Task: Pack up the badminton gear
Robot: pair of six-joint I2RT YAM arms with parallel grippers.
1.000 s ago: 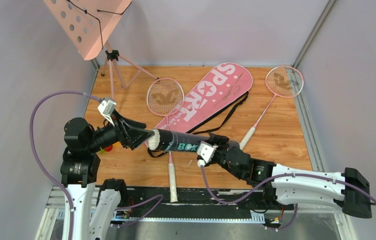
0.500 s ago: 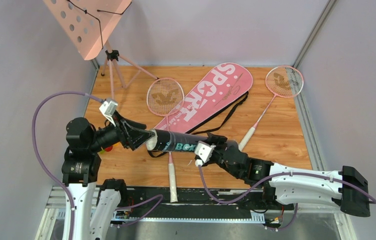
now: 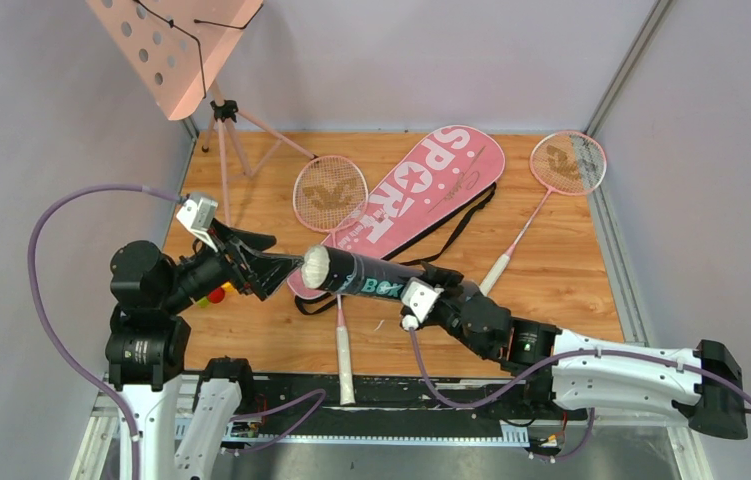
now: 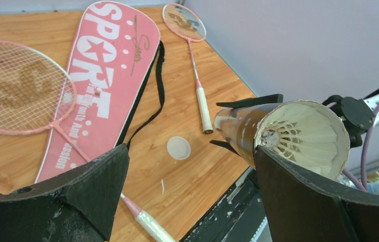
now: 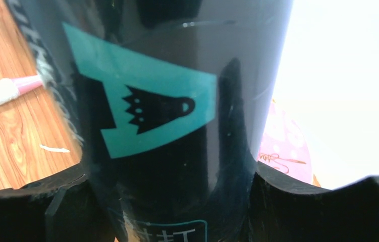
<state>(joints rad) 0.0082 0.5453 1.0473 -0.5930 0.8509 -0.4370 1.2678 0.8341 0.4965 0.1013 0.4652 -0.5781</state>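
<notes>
Top external view has the right pincer point(image 3: 427, 284) clamped round the back end of the black tube point(image 3: 361, 278), holding it up over the middle of the tabletop point(image 3: 571, 280), open mouth aimed at the left edge. The left pincer point(image 3: 285, 252) is spread wide right at that mouth, gripping nothing, one finger just beside the rim. Left wrist cam shows a white shuttlecock point(image 4: 301, 137) sitting right at the tube's mouth, so my worry is that it isn't seated deep. If the tube tips mouth-down, I'd guess it slides straight out. A clumsy nudge from that left finger on the rim could also twist the tube in the right pincer's grip. A small white cap point(image 4: 178, 147) lies on the wood under the gap between the arms, and it looks easy to flick away. Room-wise it's tight: the pink bag point(image 3: 413, 190) runs diagonally from the middle to the far edge, one racket point(image 3: 331, 193) has its shaft passing under the tube toward the near edge, and the other racket point(image 3: 571, 162) sits in the far-right corner. The music stand point(image 3: 176, 40) legs crowd the far-left corner, and walls hug both side edges. The best free wood is near-right.
</notes>
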